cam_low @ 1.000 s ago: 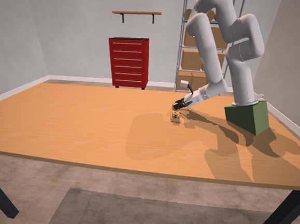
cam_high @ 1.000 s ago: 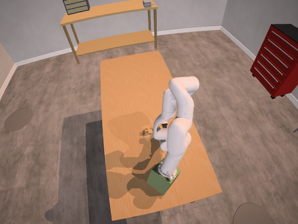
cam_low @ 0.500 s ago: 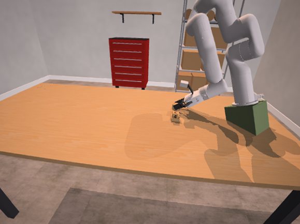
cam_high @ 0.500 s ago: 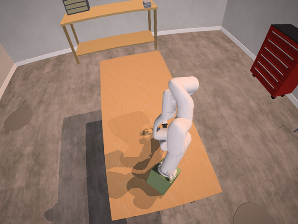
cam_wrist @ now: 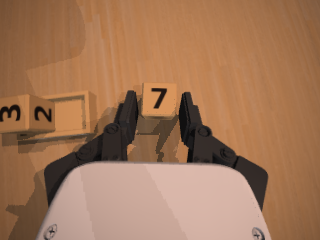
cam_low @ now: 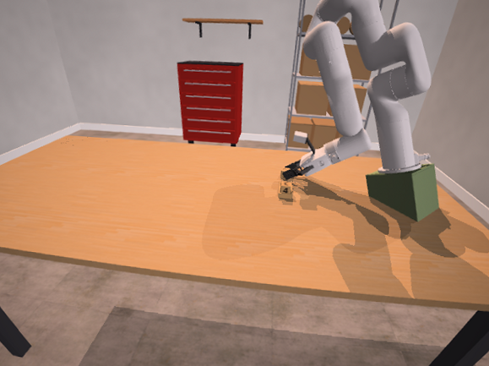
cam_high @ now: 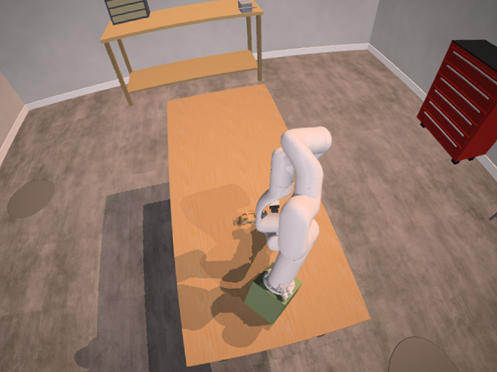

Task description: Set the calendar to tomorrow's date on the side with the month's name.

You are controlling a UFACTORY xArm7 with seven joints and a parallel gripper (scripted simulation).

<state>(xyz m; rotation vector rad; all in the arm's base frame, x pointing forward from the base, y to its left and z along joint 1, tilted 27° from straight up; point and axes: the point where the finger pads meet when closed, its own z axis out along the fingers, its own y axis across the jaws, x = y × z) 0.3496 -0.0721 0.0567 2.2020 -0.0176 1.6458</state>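
Note:
My gripper is open, one finger on each side of a wooden cube. Gaps show between this cube and both fingers. The cube is outside the tray, and its face towards the wrist camera shows a 7. The fingers mostly hide it in the exterior view. The tray lies to the left in the wrist view. The second cube is in its left part, showing a 3 and a 2 on their sides there and a 4 in the exterior view. The tray's right part is empty. The month's name is not visible.
The green base block carries the arm on the wooden table. The arm hides much of the work area in the top view. A red cabinet stands off the table.

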